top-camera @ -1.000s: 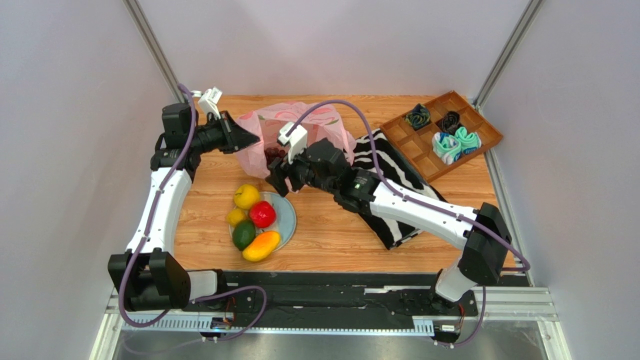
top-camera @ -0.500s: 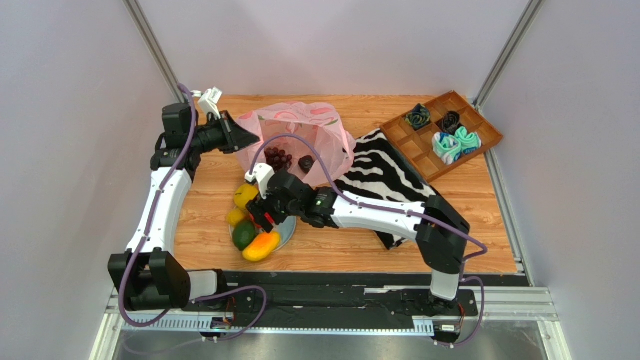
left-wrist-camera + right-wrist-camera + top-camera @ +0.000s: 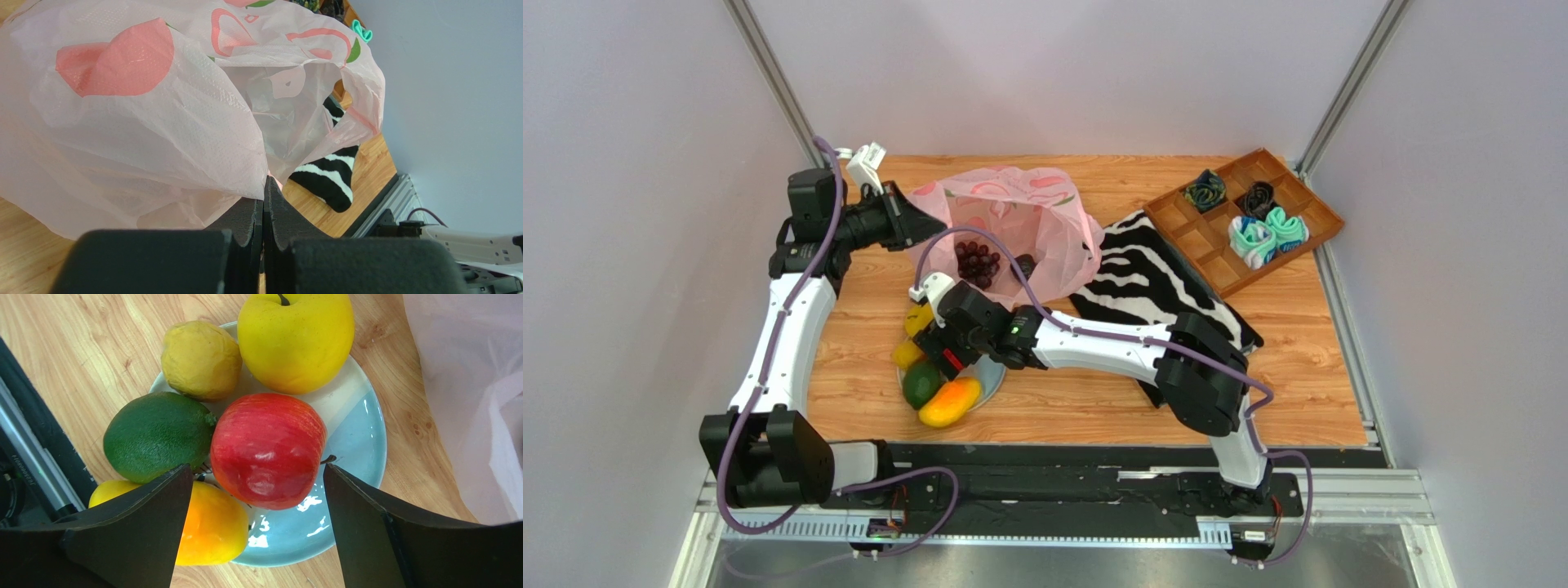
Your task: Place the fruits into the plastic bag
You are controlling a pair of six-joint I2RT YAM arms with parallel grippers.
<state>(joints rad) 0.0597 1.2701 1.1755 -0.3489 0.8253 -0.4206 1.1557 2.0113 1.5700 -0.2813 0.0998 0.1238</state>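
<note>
The pink plastic bag (image 3: 1044, 214) (image 3: 153, 122) stands open at the back of the table, and my left gripper (image 3: 932, 221) (image 3: 264, 187) is shut on its rim, holding the mouth up. A dark purple grape bunch (image 3: 977, 260) lies inside it. My right gripper (image 3: 946, 355) (image 3: 256, 471) hovers open over the plate (image 3: 359, 447), its fingers on either side of the red fruit (image 3: 267, 450) without touching it. Around that fruit sit the green fruit (image 3: 156, 435), the mango (image 3: 212, 530) and a yellow lemon and a yellow apple.
A zebra-striped cloth (image 3: 1161, 288) lies right of the bag, under the right arm. A wooden compartment tray (image 3: 1210, 239) with rolled cloth bundles sits at the back right. The bag wall (image 3: 472, 404) hangs close to the plate's right edge.
My right arm has swung from the bag mouth back and down over the plate, its jaws opening wider. The grape bunch now lies in the bag. The left arm has not moved.
</note>
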